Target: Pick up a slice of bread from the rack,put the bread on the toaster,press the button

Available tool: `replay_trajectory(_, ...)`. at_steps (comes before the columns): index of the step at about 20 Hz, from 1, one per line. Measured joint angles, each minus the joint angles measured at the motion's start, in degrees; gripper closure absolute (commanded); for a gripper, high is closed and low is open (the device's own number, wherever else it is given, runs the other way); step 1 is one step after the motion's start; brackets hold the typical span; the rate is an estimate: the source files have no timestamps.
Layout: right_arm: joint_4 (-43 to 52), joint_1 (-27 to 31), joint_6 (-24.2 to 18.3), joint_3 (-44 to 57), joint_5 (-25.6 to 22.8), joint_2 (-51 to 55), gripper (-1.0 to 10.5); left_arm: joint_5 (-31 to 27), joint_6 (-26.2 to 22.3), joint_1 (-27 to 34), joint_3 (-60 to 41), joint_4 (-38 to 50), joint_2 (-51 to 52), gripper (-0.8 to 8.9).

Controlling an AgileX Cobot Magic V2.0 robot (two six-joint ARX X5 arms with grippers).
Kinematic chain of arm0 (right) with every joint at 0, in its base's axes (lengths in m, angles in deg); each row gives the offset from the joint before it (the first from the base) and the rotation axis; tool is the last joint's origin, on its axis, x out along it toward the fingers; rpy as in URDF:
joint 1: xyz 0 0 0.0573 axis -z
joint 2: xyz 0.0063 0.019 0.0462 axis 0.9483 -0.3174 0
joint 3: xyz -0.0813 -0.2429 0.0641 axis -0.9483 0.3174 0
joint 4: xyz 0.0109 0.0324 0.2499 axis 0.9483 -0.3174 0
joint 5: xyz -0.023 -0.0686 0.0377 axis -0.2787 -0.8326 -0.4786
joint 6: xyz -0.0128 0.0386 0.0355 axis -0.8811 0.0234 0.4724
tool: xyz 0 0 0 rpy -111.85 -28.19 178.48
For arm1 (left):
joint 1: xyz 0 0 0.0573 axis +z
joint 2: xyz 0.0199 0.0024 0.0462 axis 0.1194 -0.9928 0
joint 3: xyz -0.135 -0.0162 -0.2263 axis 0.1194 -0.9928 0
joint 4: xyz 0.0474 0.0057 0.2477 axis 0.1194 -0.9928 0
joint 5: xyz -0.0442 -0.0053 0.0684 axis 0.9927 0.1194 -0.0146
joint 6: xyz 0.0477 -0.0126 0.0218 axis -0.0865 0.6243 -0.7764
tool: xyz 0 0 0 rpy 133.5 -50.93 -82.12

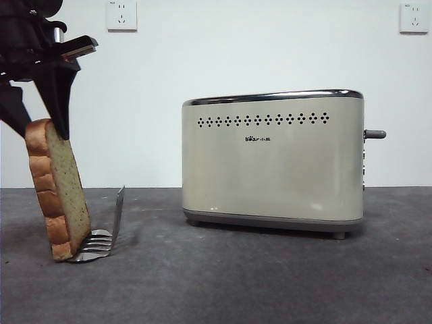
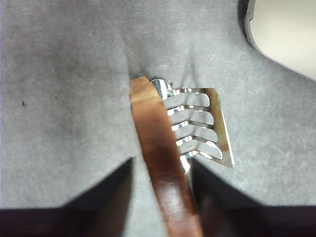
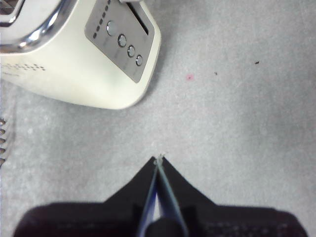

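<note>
The slice of bread stands tilted at the far left, its bottom edge in the small shiny rack. My left gripper comes down from the top left corner and is closing on the top of the slice. In the left wrist view the brown crust runs between the jaws of the left gripper, with the rack beside it. The cream toaster stands to the right of the rack. My right gripper is shut and empty, above the table off the toaster's control end.
The toaster's lever sticks out of its right end. Its end panel carries a row of round buttons. Two wall sockets are on the white wall behind. The table is dark grey felt.
</note>
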State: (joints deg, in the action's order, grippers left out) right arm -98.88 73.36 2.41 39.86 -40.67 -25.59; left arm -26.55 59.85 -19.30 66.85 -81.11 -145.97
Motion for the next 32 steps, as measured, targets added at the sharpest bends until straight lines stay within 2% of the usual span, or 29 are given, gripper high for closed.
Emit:
replay_trajectory(10,1.7,0.0,0.0,0.0,-0.3,0.0,9.5,0.0,-0.5,-0.5,2.7,-1.3,0.0,8.19)
replay_trajectory(14,1.7,0.0,0.0,0.0,-3.7,0.0,9.5,0.0,-2.3,-0.5,10.4,-6.6,0.0,8.18)
replay_trajectory(16,1.7,0.0,0.0,0.0,-6.2,0.0,9.5,0.0,-5.2,-0.5,15.4,-10.7,0.0,8.18)
replay_trajectory(19,1.7,0.0,0.0,0.0,-8.0,0.0,9.5,-0.2,-15.2,-1.7,24.7,-15.9,0.0,8.18)
replay_trajectory(25,2.1,0.0,0.0,0.0,-8.9,-0.8,9.5,-0.2,-44.0,-9.0,42.9,-17.4,0.0,8.18)
replay_trajectory(29,2.1,0.0,0.0,0.0,-8.8,-3.0,9.5,-0.2,-63.1,-14.3,47.1,-13.5,0.4,8.23)
replay_trajectory(32,2.1,0.0,0.0,0.0,-8.8,-4.3,9.5,-0.1,-73.7,-18.1,47.1,-13.4,-0.4,8.23)
